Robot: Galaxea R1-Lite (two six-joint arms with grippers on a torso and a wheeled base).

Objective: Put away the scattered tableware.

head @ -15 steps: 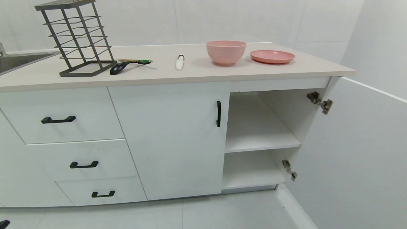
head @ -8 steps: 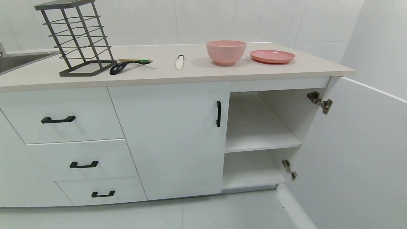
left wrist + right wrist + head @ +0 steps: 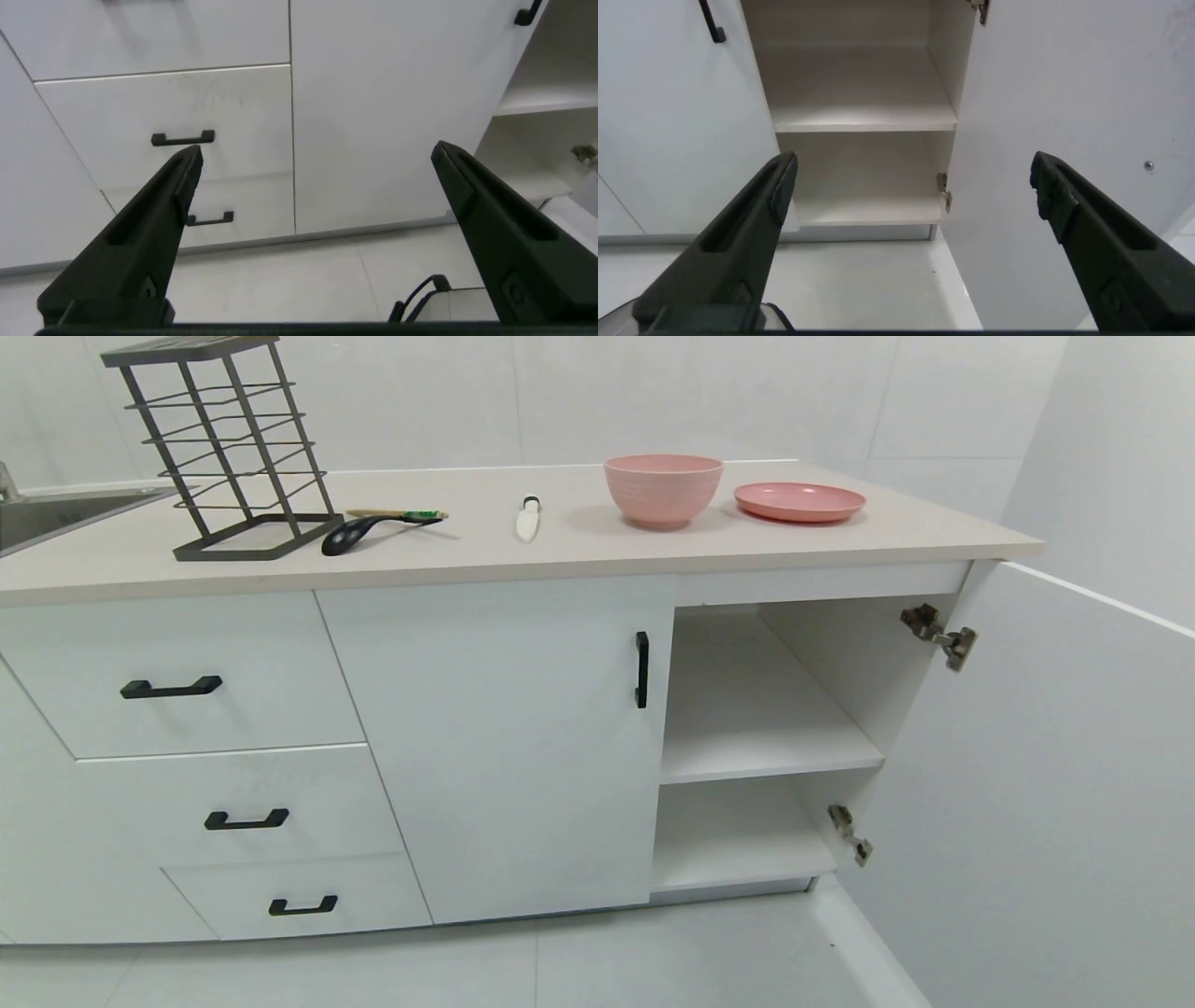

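On the countertop point(image 3: 579, 546) stand a pink bowl point(image 3: 664, 490) and, to its right, a flat pink plate point(image 3: 799, 501). A small white knife point(image 3: 528, 519) lies left of the bowl. Further left a black spoon point(image 3: 359, 532) and a wooden-handled utensil point(image 3: 397, 513) lie beside a dark wire rack point(image 3: 224, 448). My left gripper point(image 3: 316, 159) is open, low before the drawers point(image 3: 168, 121). My right gripper point(image 3: 915, 168) is open, facing the open cabinet's shelves point(image 3: 864, 119).
The right cabinet door point(image 3: 1055, 784) stands swung wide open, showing two bare shelves point(image 3: 756, 728). The middle door point(image 3: 504, 747) with its black handle point(image 3: 641, 669) is closed. Three drawers point(image 3: 187, 681) sit on the left, a sink point(image 3: 56, 513) at the far left.
A dark tip at the head view's bottom left corner has slipped out of sight. Nothing on the countertop has moved.
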